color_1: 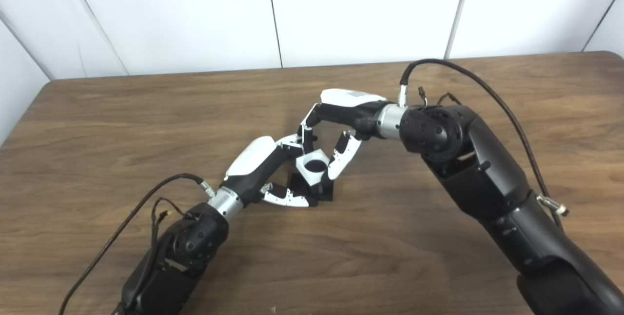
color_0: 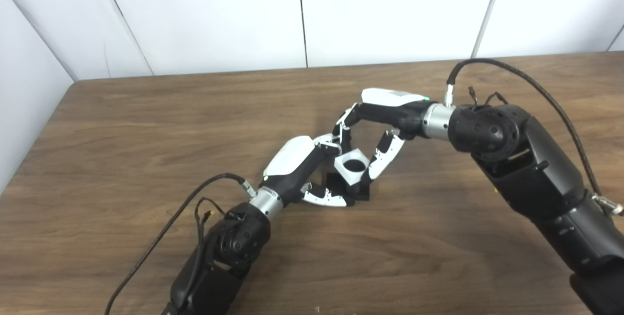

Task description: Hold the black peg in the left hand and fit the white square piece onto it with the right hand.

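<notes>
Between right-hand fingers (color_0: 385, 156): white square piece (color_0: 352, 165).

Even, bright overhead light; soft short shadows lie under the arms on the desk (color_0: 146, 125). Both views are slightly soft, with mild glare on white shells.

Likely lab or test bench: bare wood-grain table (color_0: 146, 125), plain white panel walls (color_0: 390, 8), nothing domestic-looking.

Brown wooden table (color_0: 146, 125), spanning nearly the whole frame below white wall panels. At centre, black peg (color_0: 363, 192) base resting directly on the wood. Elsewhere, bare grain only.
</notes>
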Controlling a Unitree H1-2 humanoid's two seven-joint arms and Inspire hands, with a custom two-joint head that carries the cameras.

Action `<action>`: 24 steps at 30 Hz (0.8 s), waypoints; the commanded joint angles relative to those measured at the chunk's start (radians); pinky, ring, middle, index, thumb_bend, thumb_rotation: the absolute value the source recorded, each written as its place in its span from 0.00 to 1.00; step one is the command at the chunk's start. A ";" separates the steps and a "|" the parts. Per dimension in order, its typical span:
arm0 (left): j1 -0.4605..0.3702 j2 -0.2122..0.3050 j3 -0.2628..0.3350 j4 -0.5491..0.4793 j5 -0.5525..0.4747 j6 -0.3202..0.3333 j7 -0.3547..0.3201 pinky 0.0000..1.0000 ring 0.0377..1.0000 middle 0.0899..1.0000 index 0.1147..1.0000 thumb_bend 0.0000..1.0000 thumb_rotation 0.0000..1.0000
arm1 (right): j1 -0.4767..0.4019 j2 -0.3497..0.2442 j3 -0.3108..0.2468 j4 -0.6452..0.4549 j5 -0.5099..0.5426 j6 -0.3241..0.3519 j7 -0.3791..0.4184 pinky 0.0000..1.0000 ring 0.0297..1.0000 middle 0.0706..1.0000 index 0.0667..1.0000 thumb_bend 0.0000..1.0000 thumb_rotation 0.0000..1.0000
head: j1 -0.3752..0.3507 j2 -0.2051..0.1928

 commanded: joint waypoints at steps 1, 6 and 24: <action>-0.005 -0.001 -0.018 0.008 0.035 0.028 -0.016 0.84 0.92 0.90 0.42 0.52 0.08 | -0.027 0.008 -0.005 -0.012 0.006 -0.014 -0.023 0.97 0.92 0.79 0.44 0.52 0.14 | 0.001 0.001; -0.003 0.000 -0.016 0.005 0.034 0.026 -0.016 0.84 0.92 0.90 0.42 0.52 0.08 | -0.007 0.009 -0.001 0.001 0.012 -0.026 -0.032 0.97 0.91 0.79 0.44 0.52 0.14 | 0.001 0.003; 0.004 0.014 -0.007 -0.008 0.024 0.036 -0.022 0.85 0.92 0.90 0.42 0.52 0.08 | 0.042 -0.035 -0.020 -0.005 -0.031 -0.040 -0.095 0.88 0.96 1.00 1.00 1.00 0.35 | -0.004 0.009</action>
